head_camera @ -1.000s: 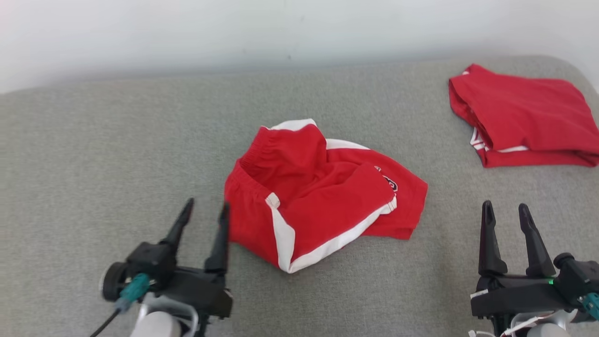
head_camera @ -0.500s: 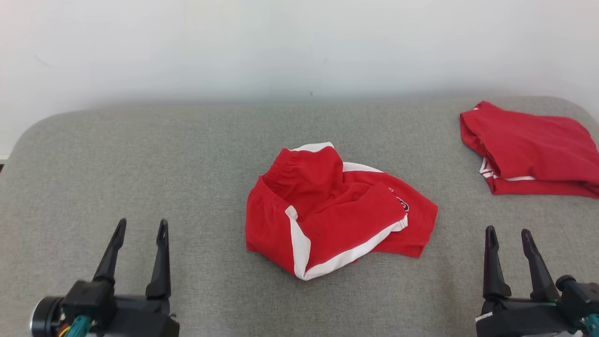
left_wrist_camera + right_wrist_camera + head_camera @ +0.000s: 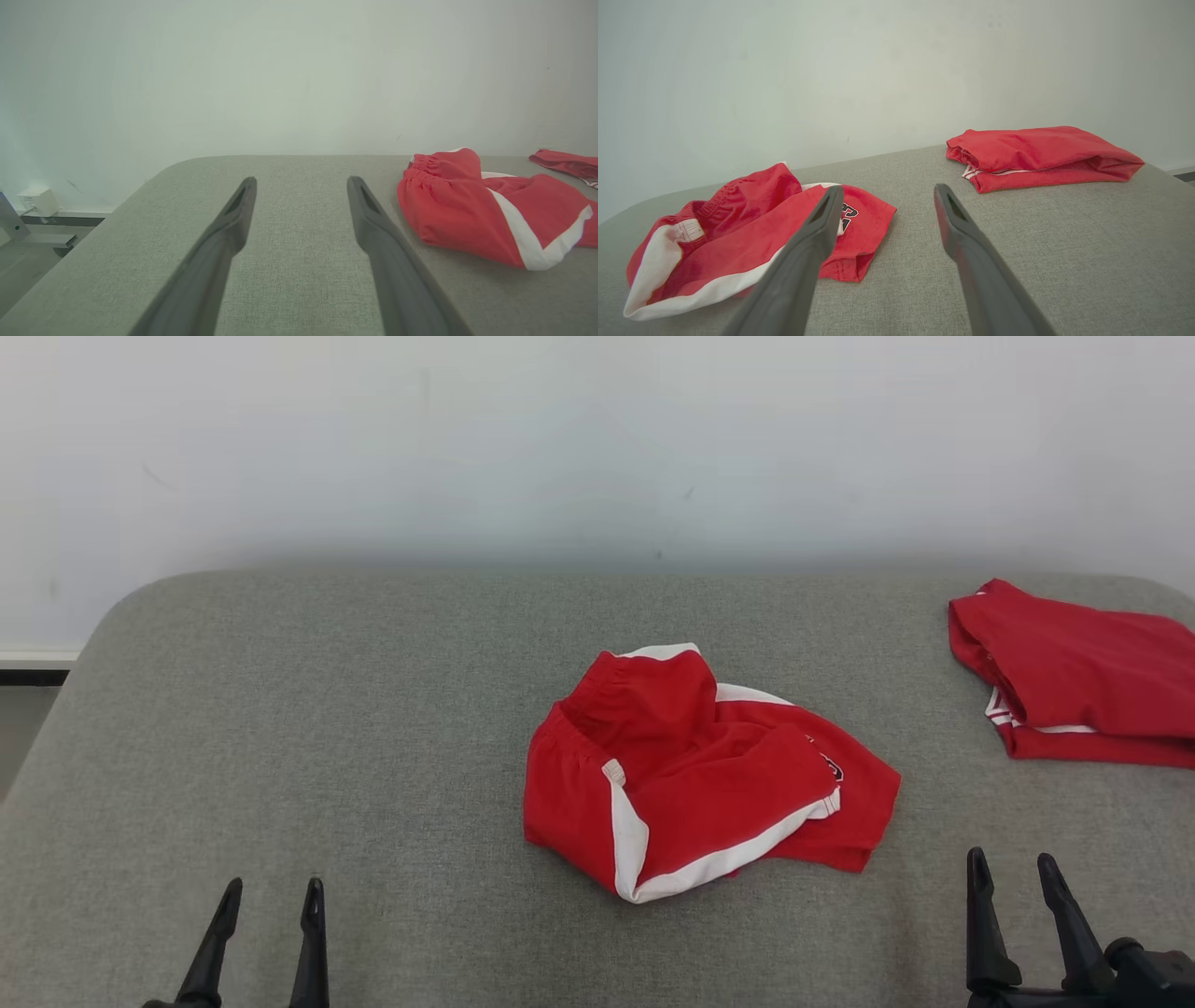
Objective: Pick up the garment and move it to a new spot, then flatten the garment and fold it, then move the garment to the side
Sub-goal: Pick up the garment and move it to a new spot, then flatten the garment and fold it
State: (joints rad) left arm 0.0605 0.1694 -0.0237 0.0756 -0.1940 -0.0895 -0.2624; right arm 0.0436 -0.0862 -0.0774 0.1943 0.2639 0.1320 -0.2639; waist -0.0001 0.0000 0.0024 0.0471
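Grey fabric-covered surface (image 3: 280,728) with rounded far corners, set against a plain white wall (image 3: 560,448). Near its middle we see the garment (image 3: 691,775), a pair of red shorts with white side stripes and an elastic waistband, lying crumpled. The waistband is humped up toward the wall, one leg is folded over the other, and a dark printed mark shows near the right hem. We note that it rests on the surface, touched by neither tool. At the far right edge lies a second red garment (image 3: 1083,681), folded flat and well apart from the first. The left gripper (image 3: 274,887) stands at the lower left, its two dark fingers spread wide with bare grey fabric between them. It has hold of nothing, and the shorts lie off to its right. The right gripper (image 3: 1011,857) stands at the lower right, likewise spread wide and empty. In its wrist view we find the shorts left of its fingers and the folded garment beyond them to the right.
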